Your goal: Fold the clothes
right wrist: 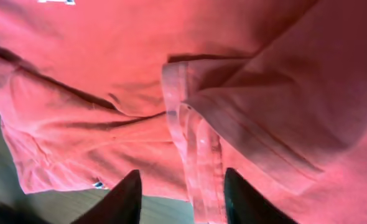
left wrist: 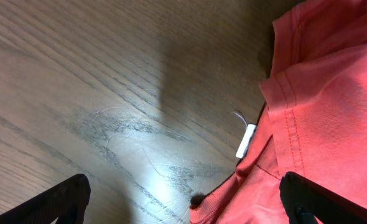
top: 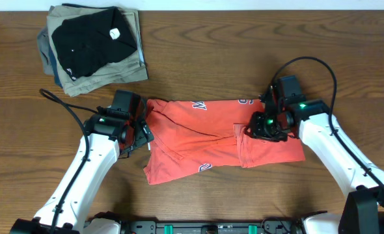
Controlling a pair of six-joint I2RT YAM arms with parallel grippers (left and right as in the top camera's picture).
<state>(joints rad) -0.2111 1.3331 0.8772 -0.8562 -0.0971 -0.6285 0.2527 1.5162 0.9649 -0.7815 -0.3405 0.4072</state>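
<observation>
The red-orange T-shirt (top: 192,140) lies partly folded and wrinkled across the middle of the table, with bits of white lettering at its far edge and near its front edge. My left gripper (top: 142,130) is open at the shirt's left edge. In the left wrist view (left wrist: 183,208) its jaws are wide apart, straddling bare wood and the shirt's ribbed edge (left wrist: 320,124), with the small white tag (left wrist: 246,142) just ahead. My right gripper (top: 254,128) is open above a folded-over flap on the right half. In the right wrist view (right wrist: 183,202) a doubled hem (right wrist: 193,162) runs between its fingers.
A stack of folded garments (top: 130,68) sits at the far left corner, with a black one with a white tag (top: 88,40) on top. Wooden table (top: 198,58) surrounds the shirt. A black cable (top: 62,104) loops by the left arm.
</observation>
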